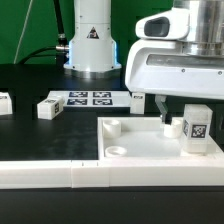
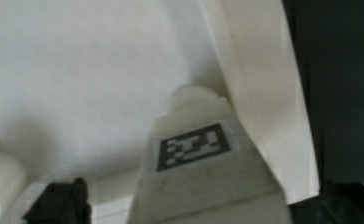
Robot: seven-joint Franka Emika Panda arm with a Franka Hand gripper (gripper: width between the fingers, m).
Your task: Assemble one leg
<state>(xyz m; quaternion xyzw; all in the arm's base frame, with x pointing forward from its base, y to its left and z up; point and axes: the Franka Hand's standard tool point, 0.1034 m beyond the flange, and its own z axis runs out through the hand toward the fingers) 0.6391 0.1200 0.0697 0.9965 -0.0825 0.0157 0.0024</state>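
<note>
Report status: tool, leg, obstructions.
Tool down over the panel, open. Leg upright on the panel, between the tool's fingers. Nothing seen blocking.

My black tabletop (image 1: 40, 140) carries the white panel (image 1: 140, 150) at its front edge, two small white blocks (image 1: 48, 107) mid-left, and the marker board (image 1: 95, 98) behind.

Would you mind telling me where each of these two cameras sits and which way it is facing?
Exterior view: off the arm, low at the table's edge, facing the robot's base; it shows the white panel, the leg standing on it, loose blocks, the marker board and the gripper.
Wrist view: on the wrist, looking down past a dark fingertip onto the panel and the tagged leg.
Shared: leg and panel.
</note>
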